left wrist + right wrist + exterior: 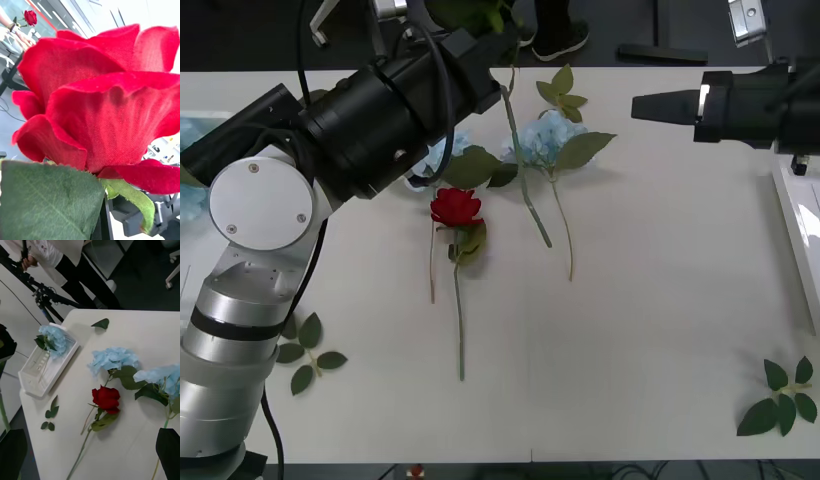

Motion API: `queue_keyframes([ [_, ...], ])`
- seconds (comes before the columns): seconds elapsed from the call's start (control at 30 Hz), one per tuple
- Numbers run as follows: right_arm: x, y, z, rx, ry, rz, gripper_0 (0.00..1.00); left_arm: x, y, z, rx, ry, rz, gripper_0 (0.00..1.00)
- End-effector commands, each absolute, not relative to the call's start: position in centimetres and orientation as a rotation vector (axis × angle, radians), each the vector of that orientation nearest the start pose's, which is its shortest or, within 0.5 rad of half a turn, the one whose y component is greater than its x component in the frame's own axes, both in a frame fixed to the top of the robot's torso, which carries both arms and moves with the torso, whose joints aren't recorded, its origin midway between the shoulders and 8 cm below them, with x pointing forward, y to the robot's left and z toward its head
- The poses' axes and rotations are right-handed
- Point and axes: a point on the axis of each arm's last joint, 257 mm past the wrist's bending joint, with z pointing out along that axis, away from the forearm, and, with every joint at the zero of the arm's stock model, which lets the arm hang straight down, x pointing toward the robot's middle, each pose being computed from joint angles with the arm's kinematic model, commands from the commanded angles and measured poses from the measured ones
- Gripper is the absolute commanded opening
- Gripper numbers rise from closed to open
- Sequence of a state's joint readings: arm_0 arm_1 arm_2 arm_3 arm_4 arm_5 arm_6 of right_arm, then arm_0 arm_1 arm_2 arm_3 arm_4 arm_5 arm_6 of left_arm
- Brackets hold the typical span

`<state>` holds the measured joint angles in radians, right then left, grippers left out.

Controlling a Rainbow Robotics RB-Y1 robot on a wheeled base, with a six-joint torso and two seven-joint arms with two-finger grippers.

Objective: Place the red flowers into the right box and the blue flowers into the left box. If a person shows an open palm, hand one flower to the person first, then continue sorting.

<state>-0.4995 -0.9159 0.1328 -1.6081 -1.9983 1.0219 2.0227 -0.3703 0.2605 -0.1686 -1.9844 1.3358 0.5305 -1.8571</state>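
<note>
My left gripper [483,42] is raised over the table's far edge, shut on a red rose [101,101] whose stem [520,170] hangs in the air above the table. Another red rose [456,207] [107,398] lies mid-table. Two blue flowers [112,358] [161,377] lie beyond it; in the front view one [545,135] is clear of my left arm. The left box [37,378] holds a blue flower [54,338]. The right box [795,230] shows at the right edge. My right gripper [645,105] hovers open and empty at the far right. A person's hand [15,33] far off holds a small red rose [30,17].
Loose leaf sprigs lie at the near left [305,355], near right [783,398] and far middle [560,92]. A person in dark trousers [78,277] stands past the table's far edge beside a tripod [48,298]. The table's near half has free room.
</note>
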Motion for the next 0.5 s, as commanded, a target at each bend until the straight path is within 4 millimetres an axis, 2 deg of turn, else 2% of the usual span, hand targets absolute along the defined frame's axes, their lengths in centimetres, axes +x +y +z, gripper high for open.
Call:
queue_keyframes([
  [0.03, 46.4, -15.4, -3.5, -0.671, 1.771, 1.178, 1.00, 47.3, -0.4, 7.6, 0.361, 1.256, -1.101, 0.00],
  [0.27, 43.5, -16.2, -5.4, -0.778, 1.700, 1.186, 1.00, 47.0, -1.0, 7.5, 0.368, 1.259, -1.113, 0.00],
  [0.5, 40.2, -15.9, -5.8, -0.837, 1.626, 1.275, 1.00, 46.9, -1.1, 7.5, 0.369, 1.259, -1.119, 0.00],
])
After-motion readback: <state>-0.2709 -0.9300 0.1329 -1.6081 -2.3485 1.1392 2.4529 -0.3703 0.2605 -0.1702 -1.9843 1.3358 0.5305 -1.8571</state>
